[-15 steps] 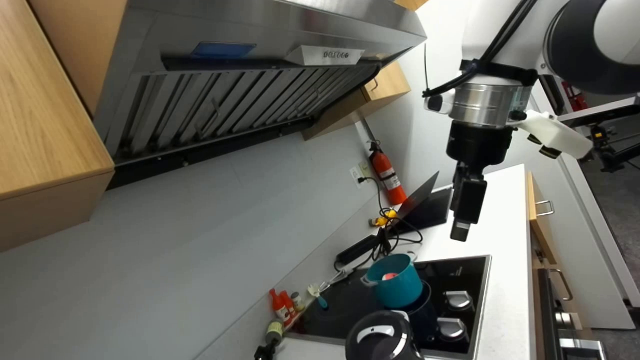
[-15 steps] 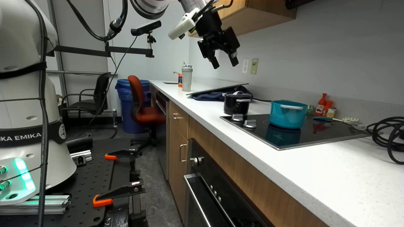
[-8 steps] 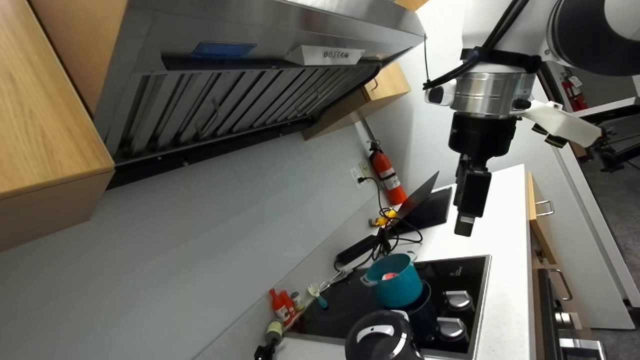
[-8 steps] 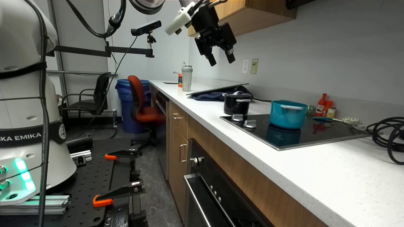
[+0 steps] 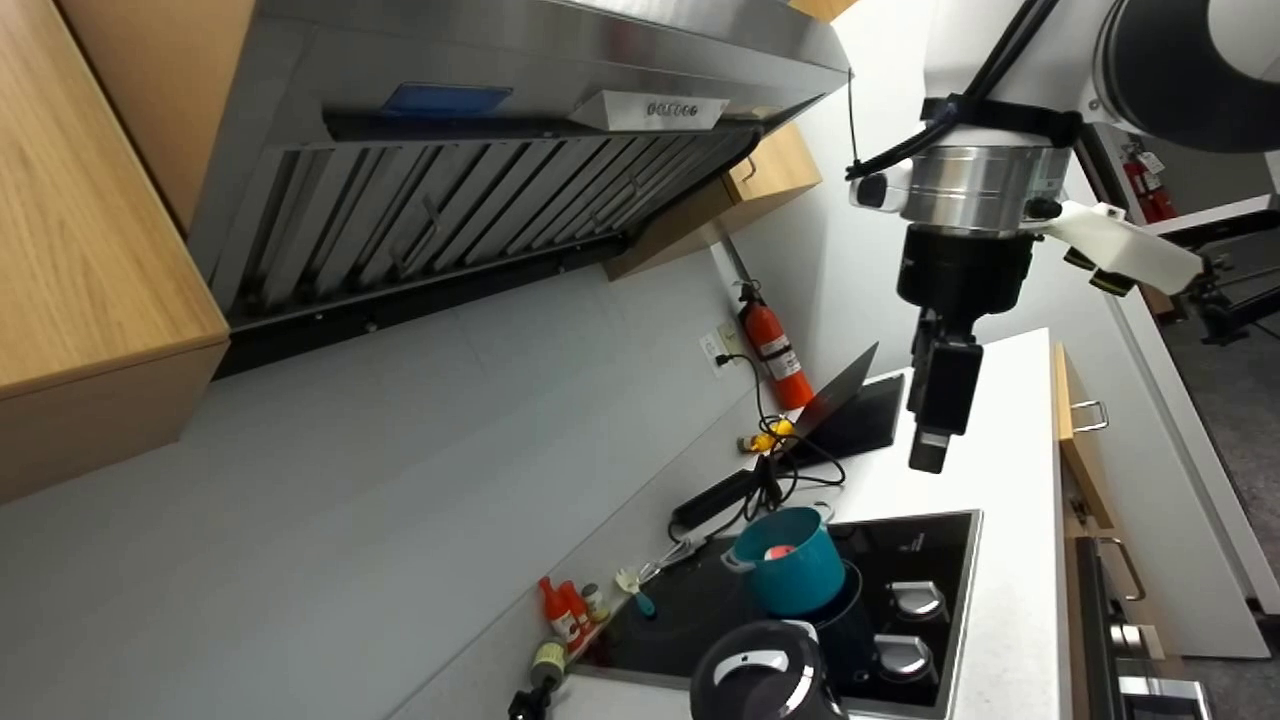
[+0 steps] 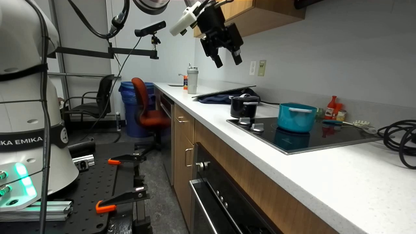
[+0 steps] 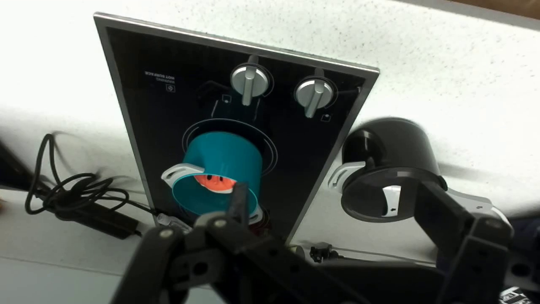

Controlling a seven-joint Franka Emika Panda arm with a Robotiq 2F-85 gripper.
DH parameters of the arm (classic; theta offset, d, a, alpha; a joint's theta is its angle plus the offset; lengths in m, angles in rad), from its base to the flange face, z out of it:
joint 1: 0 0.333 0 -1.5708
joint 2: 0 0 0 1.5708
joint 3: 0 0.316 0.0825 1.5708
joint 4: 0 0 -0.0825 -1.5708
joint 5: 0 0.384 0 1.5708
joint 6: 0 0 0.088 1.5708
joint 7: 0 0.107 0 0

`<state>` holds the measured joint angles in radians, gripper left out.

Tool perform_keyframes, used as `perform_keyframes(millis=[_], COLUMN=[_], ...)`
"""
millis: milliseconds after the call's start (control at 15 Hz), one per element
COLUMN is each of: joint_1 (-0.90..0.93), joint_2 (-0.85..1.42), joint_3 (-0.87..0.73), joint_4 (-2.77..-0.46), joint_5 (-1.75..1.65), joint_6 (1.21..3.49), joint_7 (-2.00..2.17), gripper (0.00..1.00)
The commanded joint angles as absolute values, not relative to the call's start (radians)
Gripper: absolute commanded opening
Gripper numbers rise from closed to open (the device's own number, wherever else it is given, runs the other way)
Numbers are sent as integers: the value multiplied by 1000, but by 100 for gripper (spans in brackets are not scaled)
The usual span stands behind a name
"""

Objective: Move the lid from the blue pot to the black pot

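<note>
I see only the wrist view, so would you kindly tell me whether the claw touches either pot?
Observer: No; in an exterior view the claw hangs well above both the blue pot and the black pot.
Operator: Thank you; is anything mounted overhead?
Observer: Yes, an exterior view shows a range hood high on the wall.
Operator: And what stands between the cooktop and the wall, where the claw blocks me?
Observer: Both exterior views show red bottles there.

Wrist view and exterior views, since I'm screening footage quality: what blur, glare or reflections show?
Wrist view: the gripper looks out of focus; the counter is nearly washed out at upper left. In an exterior view: the glossy cooktop mirrors the blue pot.
</note>
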<state>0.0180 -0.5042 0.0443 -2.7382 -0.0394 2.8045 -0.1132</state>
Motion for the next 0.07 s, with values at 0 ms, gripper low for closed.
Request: perform_keyframes(millis=[0], joint_1=[27], joint_2=[-505], joint_3=[35], joint_4=[-2737], joint_5=[-51], joint_6=[2802], joint_7=[-105], gripper=[100])
